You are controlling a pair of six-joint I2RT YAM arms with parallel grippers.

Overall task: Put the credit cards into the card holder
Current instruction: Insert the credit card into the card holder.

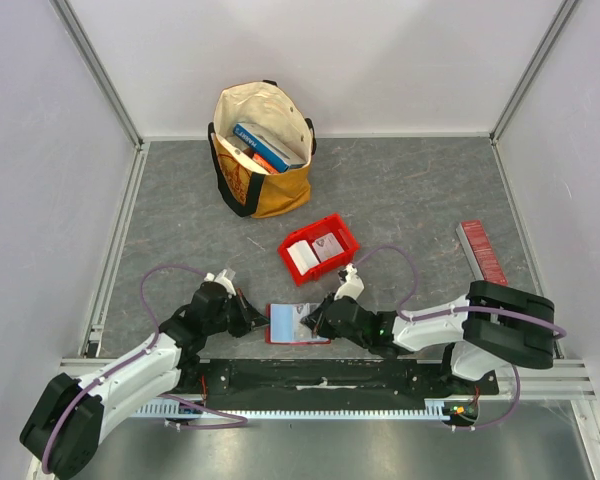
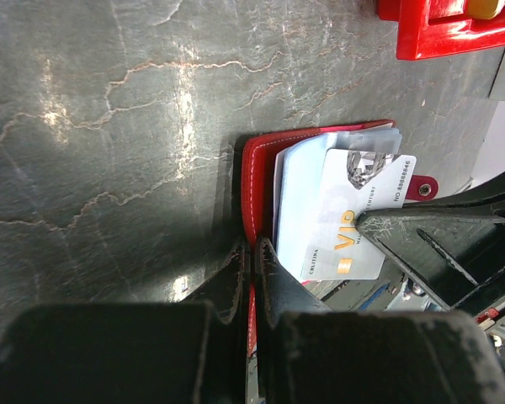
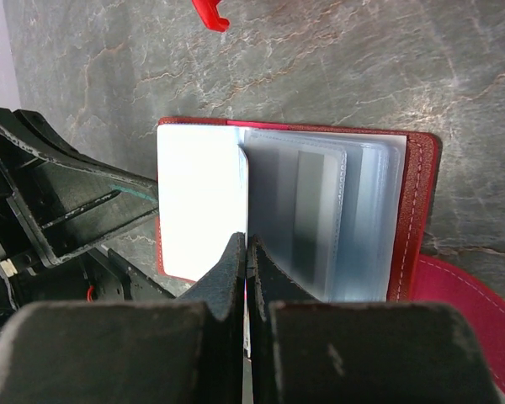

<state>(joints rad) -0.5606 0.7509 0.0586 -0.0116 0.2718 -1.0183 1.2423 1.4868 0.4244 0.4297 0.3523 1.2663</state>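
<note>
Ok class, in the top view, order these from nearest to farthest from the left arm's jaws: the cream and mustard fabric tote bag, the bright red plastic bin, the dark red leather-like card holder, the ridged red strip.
1. Card holder, near edge, middle.
2. Red bin, just beyond it, centre.
3. Tote bag, far side, left of centre.
4. Ridged strip, far right.

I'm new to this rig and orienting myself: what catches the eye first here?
The open red card holder at the table's near edge, pinched by the left hand while the right hand grips a VIP card over it. Behind sit a red bin with more cards and a tote bag of books.
</note>
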